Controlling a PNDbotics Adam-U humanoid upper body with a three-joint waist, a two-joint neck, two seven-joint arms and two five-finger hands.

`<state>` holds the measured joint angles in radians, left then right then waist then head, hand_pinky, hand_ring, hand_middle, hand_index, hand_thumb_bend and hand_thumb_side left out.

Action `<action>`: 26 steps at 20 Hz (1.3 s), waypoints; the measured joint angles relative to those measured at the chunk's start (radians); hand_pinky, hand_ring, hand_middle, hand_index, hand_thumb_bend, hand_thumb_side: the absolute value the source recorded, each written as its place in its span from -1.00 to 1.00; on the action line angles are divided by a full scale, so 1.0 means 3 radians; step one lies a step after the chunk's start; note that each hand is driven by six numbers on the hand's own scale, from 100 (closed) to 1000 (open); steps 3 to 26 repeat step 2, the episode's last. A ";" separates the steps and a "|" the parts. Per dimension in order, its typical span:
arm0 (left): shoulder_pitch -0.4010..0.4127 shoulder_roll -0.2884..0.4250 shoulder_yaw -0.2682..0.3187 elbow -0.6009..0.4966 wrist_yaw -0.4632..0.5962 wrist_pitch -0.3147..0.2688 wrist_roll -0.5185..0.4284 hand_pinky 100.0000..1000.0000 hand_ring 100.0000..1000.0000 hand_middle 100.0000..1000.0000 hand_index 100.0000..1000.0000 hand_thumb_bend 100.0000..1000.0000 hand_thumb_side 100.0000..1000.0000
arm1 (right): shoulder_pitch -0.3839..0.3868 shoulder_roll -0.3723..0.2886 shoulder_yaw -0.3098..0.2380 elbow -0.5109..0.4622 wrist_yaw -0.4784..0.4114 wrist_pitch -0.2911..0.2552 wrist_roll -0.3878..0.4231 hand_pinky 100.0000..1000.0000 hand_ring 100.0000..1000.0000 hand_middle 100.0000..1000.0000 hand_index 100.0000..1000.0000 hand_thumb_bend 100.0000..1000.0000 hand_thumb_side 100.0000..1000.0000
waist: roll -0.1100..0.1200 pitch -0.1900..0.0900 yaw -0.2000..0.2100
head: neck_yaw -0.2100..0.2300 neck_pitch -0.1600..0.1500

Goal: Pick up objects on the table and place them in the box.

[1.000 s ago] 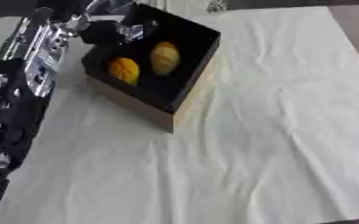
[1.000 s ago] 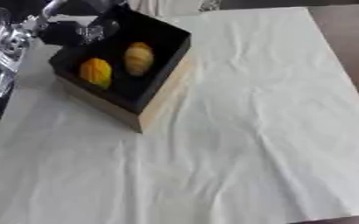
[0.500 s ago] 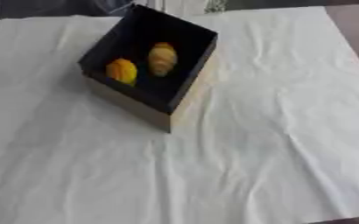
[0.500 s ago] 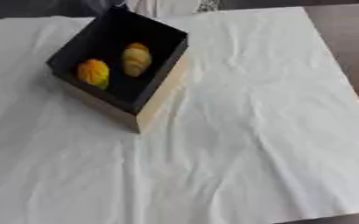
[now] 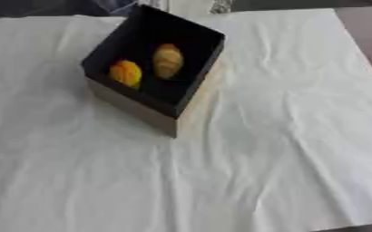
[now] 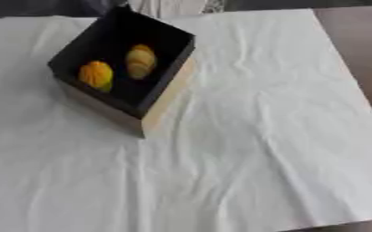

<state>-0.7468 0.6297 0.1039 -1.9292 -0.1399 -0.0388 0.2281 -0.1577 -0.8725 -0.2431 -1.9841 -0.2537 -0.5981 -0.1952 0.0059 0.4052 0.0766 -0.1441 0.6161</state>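
Looking at a desk (image 5: 364, 27) draped in a wrinkled white cloth (image 5: 261, 149), brown top peeking out at the far right corner. Sitting toward the far left: an open box (image 5: 138, 111), black inside, tan cardboard outside, turned corner-on to the camera. Probably handling light and fairly stiff, though thin walls likely flexing if squeezed, so better left where it is sitting.

Resting inside on the black floor: a croissant-looking pastry (image 5: 168, 60), ridged and golden, lying just beside a rounder orange-yellow fruit-like piece (image 5: 125, 73), close but not touching. Guessing both light; pastry, if real, soft and crumbly, so pinching across the middle rather than the tips. Round one looking smooth, maybe slippery, so wrapping around its widest part.

Seeing only a bit of the right hand at the right edge of one view, so no way of telling what the fingers are doing. Not spotting anything loose on the cloth outside the box either, so probably looking at a task close to done.
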 measured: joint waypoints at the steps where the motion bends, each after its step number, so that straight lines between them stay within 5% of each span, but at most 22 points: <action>1: 0.0124 0.0019 0.0051 -0.0066 0.0048 -0.0022 0.0136 0.63 0.66 0.42 0.72 -0.88 0.06 | -0.0001 0.0014 -0.0006 0.0000 0.0012 -0.0013 -0.0013 0.82 0.68 0.15 0.66 -1.00 -1.00 | -0.0007 0.0006 0.0005 | -0.0001 0.0000; 26: 0.0257 0.0024 0.0100 -0.0110 0.0085 -0.0063 0.0263 0.62 0.64 0.39 0.70 -0.92 0.03 | -0.0003 0.0026 -0.0008 0.0000 0.0022 -0.0024 -0.0024 0.83 0.68 0.16 0.66 -1.00 -1.00 | -0.0009 0.0007 0.0014 | -0.0002 0.0000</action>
